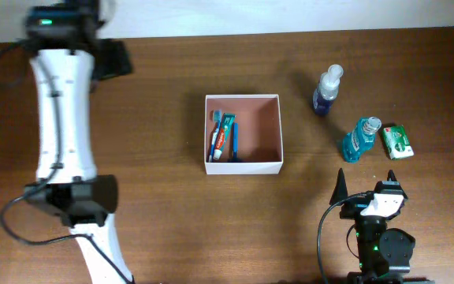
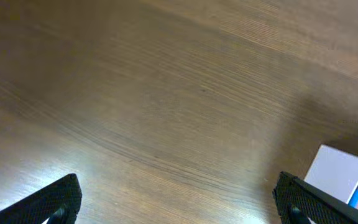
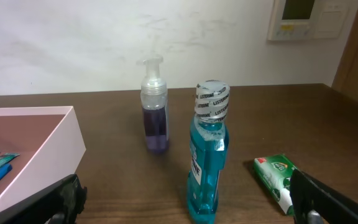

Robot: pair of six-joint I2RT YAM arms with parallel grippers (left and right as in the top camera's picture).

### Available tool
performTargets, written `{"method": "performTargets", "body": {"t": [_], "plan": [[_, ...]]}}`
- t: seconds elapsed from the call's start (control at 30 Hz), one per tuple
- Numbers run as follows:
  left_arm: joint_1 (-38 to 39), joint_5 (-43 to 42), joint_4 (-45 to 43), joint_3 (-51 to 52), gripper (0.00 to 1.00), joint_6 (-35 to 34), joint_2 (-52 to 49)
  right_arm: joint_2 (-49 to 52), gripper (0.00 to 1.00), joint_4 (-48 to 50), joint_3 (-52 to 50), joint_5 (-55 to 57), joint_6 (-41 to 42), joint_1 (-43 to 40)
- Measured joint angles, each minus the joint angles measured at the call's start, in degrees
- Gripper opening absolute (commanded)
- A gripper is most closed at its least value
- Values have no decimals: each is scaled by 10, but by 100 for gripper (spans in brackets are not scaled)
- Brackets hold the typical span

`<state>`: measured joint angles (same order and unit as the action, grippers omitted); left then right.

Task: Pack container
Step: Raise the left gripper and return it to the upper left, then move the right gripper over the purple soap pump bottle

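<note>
Brown wood-grain counter (image 1: 156,158) carried the square, shallow, white-walled container (image 1: 243,166) with its pinkish-brown inside at the middle, well apart from both arms. Along its left side lay a teal-and-red toothpaste tube (image 1: 227,134) and what looked like blue toothbrushes (image 1: 213,136); the right part of its floor was bare. The left hand (image 2: 179,205) hung over bare wood with its fingers spread wide and nothing between them, only a corner of the container showing at the edge of its view. The right hand (image 3: 194,208) was likewise spread and empty, facing a clear plastic mouthwash bottle (image 3: 205,168) of blue-green liquid that stood upright under a sealed cap. Behind that stood a small clear spray bottle (image 3: 154,118) of violet-blue liquid with a white pump top, and a green wrapped packet (image 3: 278,180) lay just beside the mouthwash bottle on the right. The step in hand was probably fetching the mouthwash bottle. To do it well, the right hand should go in level and centred, take the body below the neck where the plastic is widest, and close gently so the tall bottle does not tip into the spray bottle or nudge the packet. Lifted straight up, it should be laid in the bare right part of the container, clear of the tube.
</note>
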<state>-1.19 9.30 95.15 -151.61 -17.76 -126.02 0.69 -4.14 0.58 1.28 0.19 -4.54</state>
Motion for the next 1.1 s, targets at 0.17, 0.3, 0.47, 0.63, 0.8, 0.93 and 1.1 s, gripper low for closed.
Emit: {"method": "performTargets", "body": {"t": [0.17, 0.3, 0.47, 0.63, 0.8, 0.93, 1.1], "plan": [[-43, -87, 0, 0, 100, 51, 0, 0, 98, 0, 0, -2, 7, 0], [-31, -113, -7, 0, 100, 77, 0, 0, 98, 0, 0, -12, 39, 0], [-14, -121, -27, 0, 100, 92, 0, 0, 98, 14, 0, -27, 120, 0], [-15, -94, -28, 0, 100, 94, 0, 0, 98, 119, 0, -107, 151, 0], [-15, -77, -28, 0, 100, 96, 0, 0, 98, 141, 33, -148, 142, 0], [-15, -73, -28, 0, 100, 97, 0, 24, 98, 104, 150, -155, 108, 0], [-15, -72, -29, 0, 100, 99, 0, 140, 98, 8, 329, -148, 67, 0]]}}
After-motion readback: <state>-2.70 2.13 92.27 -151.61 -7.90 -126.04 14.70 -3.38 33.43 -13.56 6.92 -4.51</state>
